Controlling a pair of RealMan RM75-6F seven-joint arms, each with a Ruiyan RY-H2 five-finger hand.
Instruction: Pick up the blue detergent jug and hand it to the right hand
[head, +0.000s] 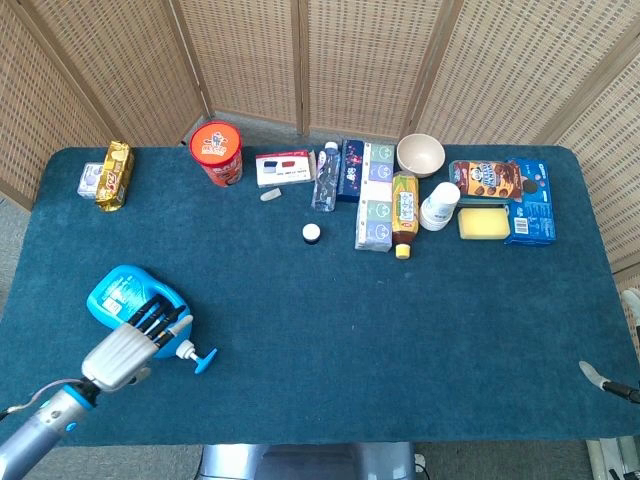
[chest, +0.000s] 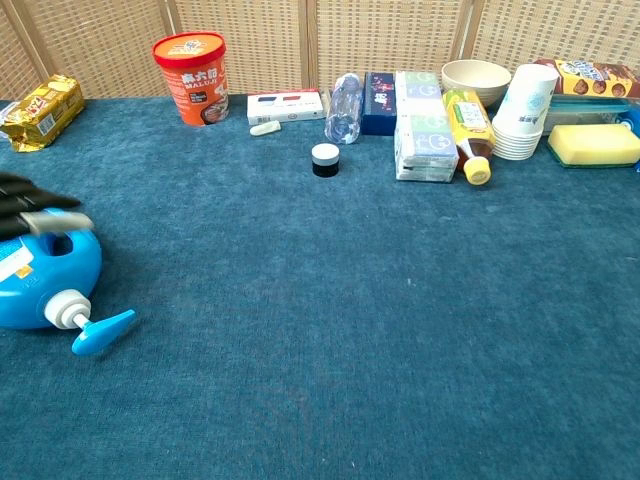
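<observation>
The blue detergent jug (head: 113, 291) lies flat near the table's front left, its white-necked blue pump (head: 197, 356) pointing right. My left hand (head: 127, 347) reaches over the jug from the near side, with its dark fingers (head: 158, 316) stretched out and spread across the handle area. In the chest view those fingers (chest: 32, 206) hover just above the jug (chest: 40, 275); no grip shows. Only a thumb tip of my right hand (head: 598, 377) and a bit of finger show at the table's front right edge, apart and holding nothing.
A row of goods lines the far edge: snack packet (head: 113, 174), red noodle tub (head: 217, 152), boxes, tea bottle (head: 404, 212), bowl (head: 420, 153), paper cups (head: 438, 205), yellow sponge (head: 483, 222). A small jar (head: 312, 233) stands in front of them. Blue cloth lies between jug and right hand.
</observation>
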